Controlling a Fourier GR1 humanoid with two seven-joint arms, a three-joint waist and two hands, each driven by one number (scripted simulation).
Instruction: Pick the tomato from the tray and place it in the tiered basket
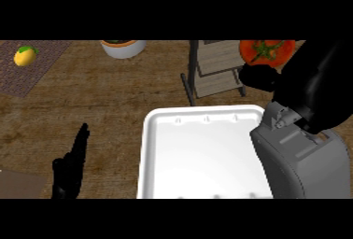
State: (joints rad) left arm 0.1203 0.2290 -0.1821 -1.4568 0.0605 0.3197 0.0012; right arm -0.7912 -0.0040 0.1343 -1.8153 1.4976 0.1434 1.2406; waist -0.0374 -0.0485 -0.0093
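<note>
Red, smooth and squashy, the tomato (pixel 266 50) is sitting in the right hand (pixel 260 77), fingers curling gently round its middle over the basket (pixel 215 70).

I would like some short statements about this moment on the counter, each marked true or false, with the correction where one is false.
1. The tomato lies in the white tray. False: the right hand holds it up near the tiered basket, beyond the tray.
2. The left hand is open, its fingers straight, left of the tray. True.
3. A yellow fruit lies on a mat at the far left. True.
4. The left hand holds the yellow fruit. False: that hand holds nothing and is well apart from the fruit.
5. A white pot stands at the far edge, left of the basket. True.
</note>
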